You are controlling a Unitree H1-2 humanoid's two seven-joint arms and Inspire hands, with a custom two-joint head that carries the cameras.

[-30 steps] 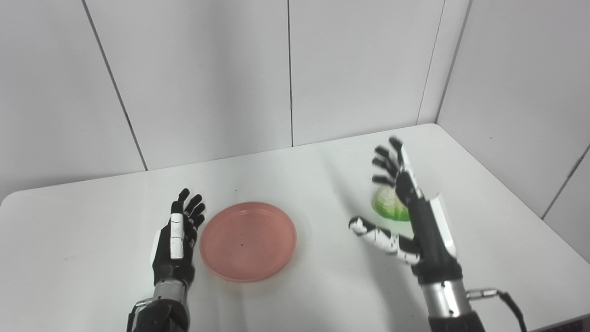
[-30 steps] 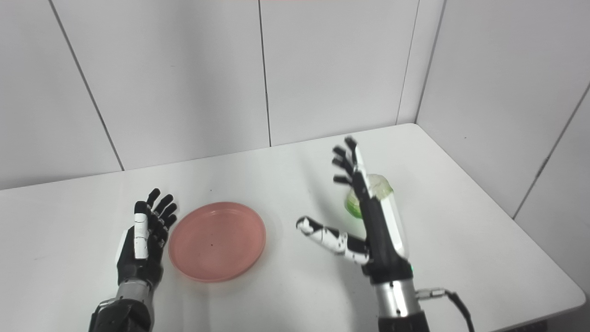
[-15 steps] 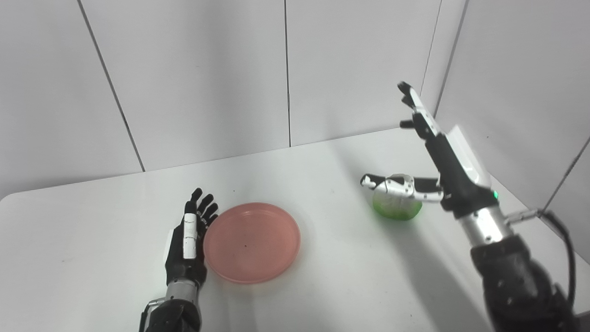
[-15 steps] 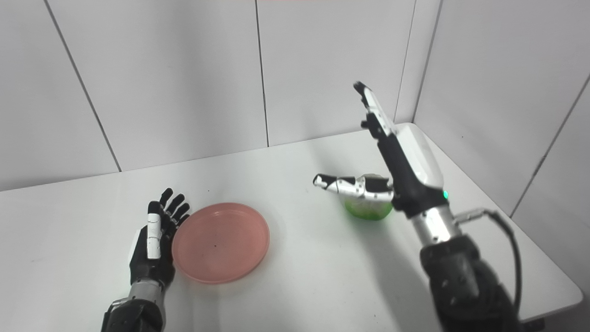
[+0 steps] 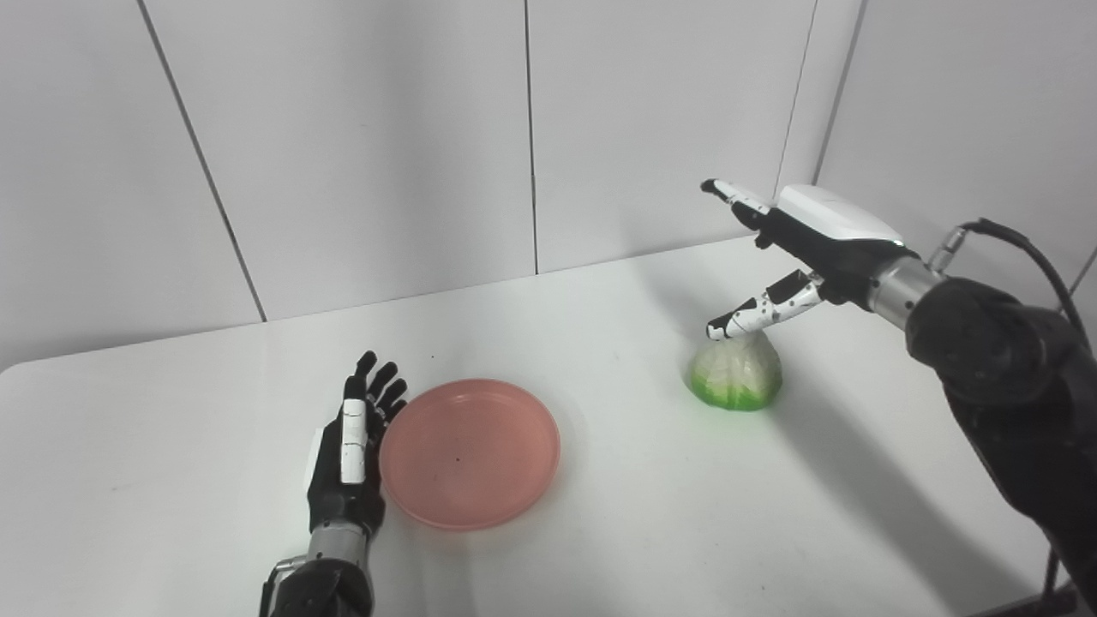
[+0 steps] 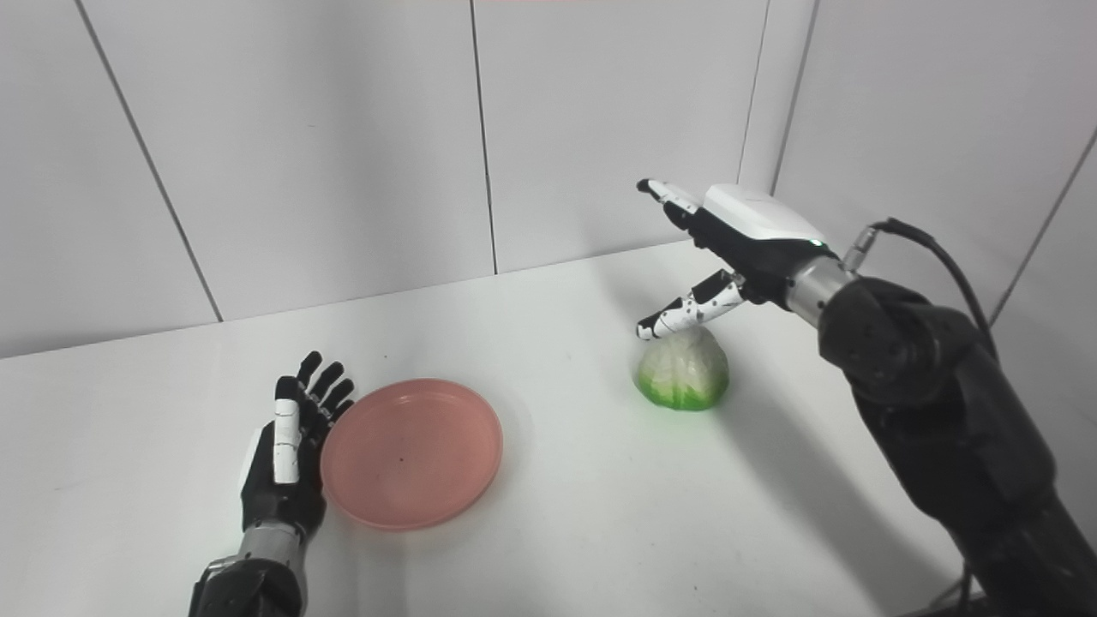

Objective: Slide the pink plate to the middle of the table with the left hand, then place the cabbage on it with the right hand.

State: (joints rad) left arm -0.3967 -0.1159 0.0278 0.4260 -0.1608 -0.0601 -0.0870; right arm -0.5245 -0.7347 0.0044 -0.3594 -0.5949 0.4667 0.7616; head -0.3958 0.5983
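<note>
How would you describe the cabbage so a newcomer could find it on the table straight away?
Start at the white table and look to its right half, past the pink plate that lies beside the left hand. The cabbage sits there alone, just under the open right hand. It is the only rounded lump, pale on top and bright green at its base.

On the table (image 5: 600, 531): plate (image 5: 470, 452) left of centre with left hand (image 5: 347, 458) against its left rim, cabbage (image 5: 736, 375) well apart to its right, right hand (image 5: 801, 244) above cabbage, near back wall (image 5: 360, 146).
</note>
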